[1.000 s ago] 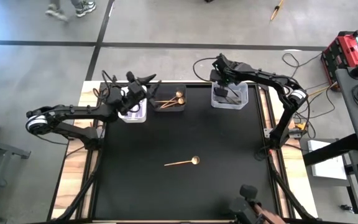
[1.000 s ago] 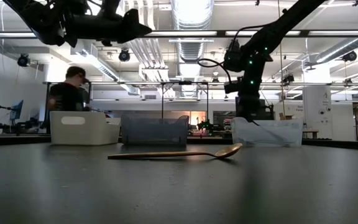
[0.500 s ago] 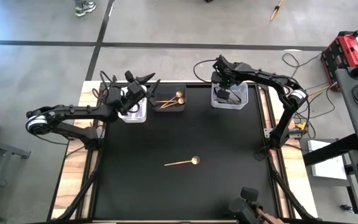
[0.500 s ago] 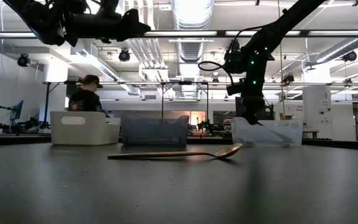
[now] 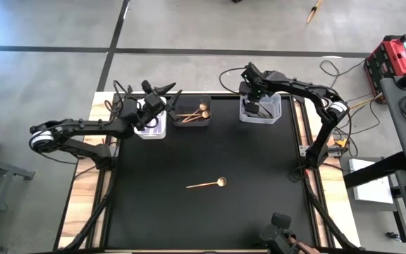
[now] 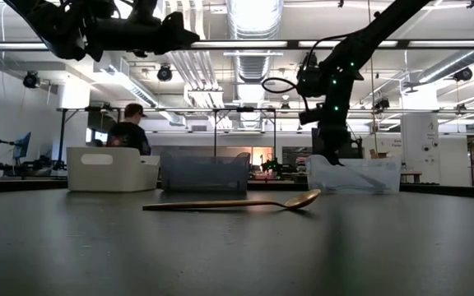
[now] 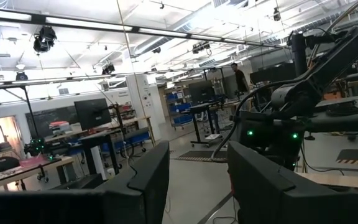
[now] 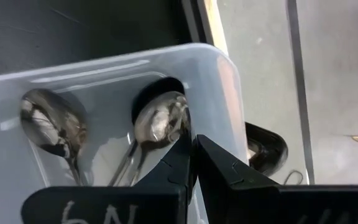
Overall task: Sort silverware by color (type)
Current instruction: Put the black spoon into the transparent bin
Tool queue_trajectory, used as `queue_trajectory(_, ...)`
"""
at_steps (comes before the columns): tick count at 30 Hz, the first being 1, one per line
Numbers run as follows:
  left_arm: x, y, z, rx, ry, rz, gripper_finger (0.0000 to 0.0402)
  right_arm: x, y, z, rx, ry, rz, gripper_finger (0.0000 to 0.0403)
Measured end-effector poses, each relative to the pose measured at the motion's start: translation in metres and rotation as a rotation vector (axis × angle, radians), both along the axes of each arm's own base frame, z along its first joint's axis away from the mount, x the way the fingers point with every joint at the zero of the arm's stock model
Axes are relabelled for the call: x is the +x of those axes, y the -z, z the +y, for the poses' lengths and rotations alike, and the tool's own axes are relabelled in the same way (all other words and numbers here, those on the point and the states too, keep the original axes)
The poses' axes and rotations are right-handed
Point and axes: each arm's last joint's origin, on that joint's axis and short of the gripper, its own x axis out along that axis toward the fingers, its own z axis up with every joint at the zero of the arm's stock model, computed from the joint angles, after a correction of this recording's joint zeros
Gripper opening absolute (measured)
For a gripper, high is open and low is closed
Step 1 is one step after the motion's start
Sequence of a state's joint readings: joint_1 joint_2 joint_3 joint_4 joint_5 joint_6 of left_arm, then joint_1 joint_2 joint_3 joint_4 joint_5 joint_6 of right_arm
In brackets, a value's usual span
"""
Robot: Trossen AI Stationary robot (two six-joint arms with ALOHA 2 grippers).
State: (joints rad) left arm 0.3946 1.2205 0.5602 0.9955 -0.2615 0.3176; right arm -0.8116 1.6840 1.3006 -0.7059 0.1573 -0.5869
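The black surface [image 5: 210, 212] carries three bins in a row along its far edge. The dark bin [image 5: 193, 111] serves as the landmark.

A single gold spoon [image 5: 206, 184] lies flat on the surface, well in front of the dark bin and alone in the open middle. Its bowl points toward the right arm's side. In the low view the same spoon [image 6: 233, 202] rests level, in front of the bins.

Inside the dark bin lie more gold spoons [image 5: 197, 111], at least two bowls visible.

The white bin [image 5: 152, 130] stands just beside the dark bin on the left arm's side. Its contents are hidden by the arm above it. The left pincer [image 5: 166, 94] hovers over the gap between the white and dark bins, raised off the surface. Its fingers [image 7: 148, 180] stand apart in the left wrist view, released and holding nothing.

The clear bin [image 5: 261, 115] stands well apart from the dark bin on the right arm's side. The right pincer [image 5: 254, 106] is lowered into it. In the right wrist view the fingertips [image 8: 191, 155] are pressed together, clenched with nothing visible between them. Two silver spoons [image 8: 101, 134] lie in the clear bin just beyond the tips, bowls toward the bin's far wall.

A person [image 6: 129, 136] shows in the room behind the white bin.
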Motion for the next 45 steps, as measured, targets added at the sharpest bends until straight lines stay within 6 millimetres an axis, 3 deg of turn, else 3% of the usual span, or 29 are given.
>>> queue_trajectory(11,0.000,0.000,0.000,0.000,0.000,0.001,0.0145,0.000,0.002,0.001,0.024,-0.010,-0.018,0.0012)
queue_trajectory(25,0.000,0.000,0.000,0.000,0.001,0.000,0.0145,0.004,0.023,-0.002,0.082,-0.018,0.009,0.0012)
queue_trajectory(45,0.000,0.000,0.000,0.006,-0.001,0.002,0.0145,0.006,0.034,-0.004,0.103,-0.028,0.030,0.0013)
